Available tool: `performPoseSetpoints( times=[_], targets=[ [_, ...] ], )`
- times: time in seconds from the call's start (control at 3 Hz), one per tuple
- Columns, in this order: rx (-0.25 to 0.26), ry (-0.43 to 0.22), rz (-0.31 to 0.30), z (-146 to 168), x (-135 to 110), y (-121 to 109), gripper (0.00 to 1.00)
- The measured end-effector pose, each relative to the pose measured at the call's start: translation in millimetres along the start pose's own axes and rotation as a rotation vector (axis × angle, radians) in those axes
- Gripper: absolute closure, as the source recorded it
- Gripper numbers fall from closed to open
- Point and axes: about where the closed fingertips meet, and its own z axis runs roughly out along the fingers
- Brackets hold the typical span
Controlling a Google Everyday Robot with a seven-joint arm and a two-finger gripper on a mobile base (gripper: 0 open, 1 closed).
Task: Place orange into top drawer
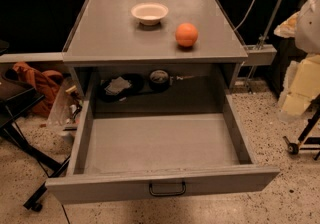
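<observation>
The orange sits on the grey cabinet top, right of centre near the front edge. The top drawer is pulled fully open below it and its grey floor is bare; its front panel carries a small dark wire handle. My gripper shows as pale cream shapes at the right edge of the view, to the right of the cabinet and well apart from the orange. It holds nothing that I can see.
A shallow cream-white bowl stands on the cabinet top behind and left of the orange. Dark clutter lies in the recess behind the drawer. An orange bag and a black stand are on the floor at left; a wheeled stand base is at right.
</observation>
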Motion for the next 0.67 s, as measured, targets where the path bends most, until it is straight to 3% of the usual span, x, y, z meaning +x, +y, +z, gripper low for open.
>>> performPoseSetpoints(
  times=[0.67],
  targets=[
    [0.048,-0.032,0.039,15.8,-18.6,-13.1,0.0]
  ],
)
